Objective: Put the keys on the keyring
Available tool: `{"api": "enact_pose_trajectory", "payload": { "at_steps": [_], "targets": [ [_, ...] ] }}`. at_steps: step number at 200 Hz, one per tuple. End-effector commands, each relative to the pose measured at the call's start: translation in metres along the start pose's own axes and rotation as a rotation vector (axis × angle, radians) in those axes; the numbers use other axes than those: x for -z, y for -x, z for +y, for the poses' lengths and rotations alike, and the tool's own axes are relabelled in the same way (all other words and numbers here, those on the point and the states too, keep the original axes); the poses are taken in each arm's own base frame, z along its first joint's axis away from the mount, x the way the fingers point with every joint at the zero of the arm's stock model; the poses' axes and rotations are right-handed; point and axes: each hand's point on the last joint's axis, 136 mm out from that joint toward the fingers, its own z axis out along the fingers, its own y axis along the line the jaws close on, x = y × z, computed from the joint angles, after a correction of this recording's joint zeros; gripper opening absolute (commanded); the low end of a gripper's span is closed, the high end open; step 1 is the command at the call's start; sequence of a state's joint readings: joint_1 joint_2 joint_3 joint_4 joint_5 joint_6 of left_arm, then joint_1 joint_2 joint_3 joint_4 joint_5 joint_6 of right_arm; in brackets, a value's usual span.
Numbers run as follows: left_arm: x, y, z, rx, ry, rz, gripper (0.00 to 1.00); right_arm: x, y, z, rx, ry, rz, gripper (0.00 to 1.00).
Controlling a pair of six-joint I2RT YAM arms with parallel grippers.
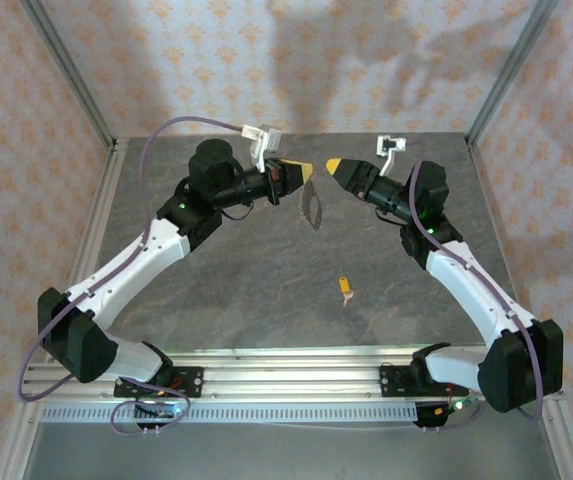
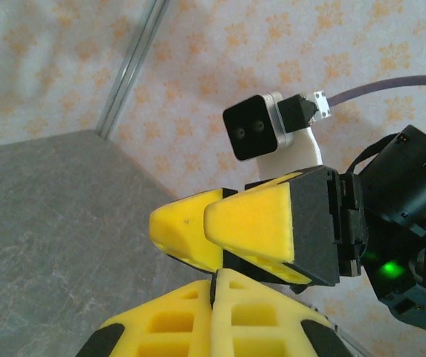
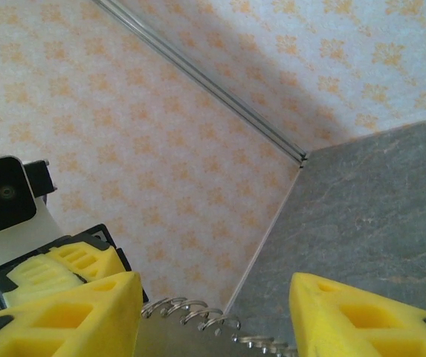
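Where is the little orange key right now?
In the top view, the key lies alone on the grey table, just right of the middle, nearer the front edge than the ring.

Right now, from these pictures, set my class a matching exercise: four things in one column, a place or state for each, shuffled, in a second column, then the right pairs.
Things
1 key
2 keyring
3 left gripper
4 right gripper

Places or states
A fingers spread wide apart
B lying alone on the table
C fingers closed together
D held up off the table, between the two arms

Pairs: 1-B, 2-D, 3-C, 4-A
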State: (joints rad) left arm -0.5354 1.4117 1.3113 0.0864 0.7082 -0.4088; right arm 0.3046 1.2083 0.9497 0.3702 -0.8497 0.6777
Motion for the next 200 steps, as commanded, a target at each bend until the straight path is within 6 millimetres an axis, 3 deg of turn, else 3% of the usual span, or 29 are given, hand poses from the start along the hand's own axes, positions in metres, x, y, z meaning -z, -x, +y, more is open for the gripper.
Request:
{"api": "enact_pose_trajectory", "payload": {
  "at_steps": [1, 64, 131, 200],
  "targets": [
    [0.000, 0.008, -0.012, -0.059, -0.057, 0.033, 0.00, 0.002, -0.007, -0.001, 0.013, -0.014, 0.046, 0.55],
    [0.001, 0.002, -0.006, -0.078, -0.043, 0.078, 0.00, 0.001, -0.017, -0.023, -0.039, -0.104, 0.083, 0.55],
    [-0.008, -0.009, 0.005, -0.051, -0.053, 0.149, 0.00, -0.007, -0.017, -0.016, -0.070, -0.065, 0.131, 0.51],
    [-0.006, -0.006, -0.002, -0.090, -0.090, 0.188, 0.00, -0.007, -0.020, -0.014, -0.050, -0.055, 0.153, 0.47]
  ]
}}
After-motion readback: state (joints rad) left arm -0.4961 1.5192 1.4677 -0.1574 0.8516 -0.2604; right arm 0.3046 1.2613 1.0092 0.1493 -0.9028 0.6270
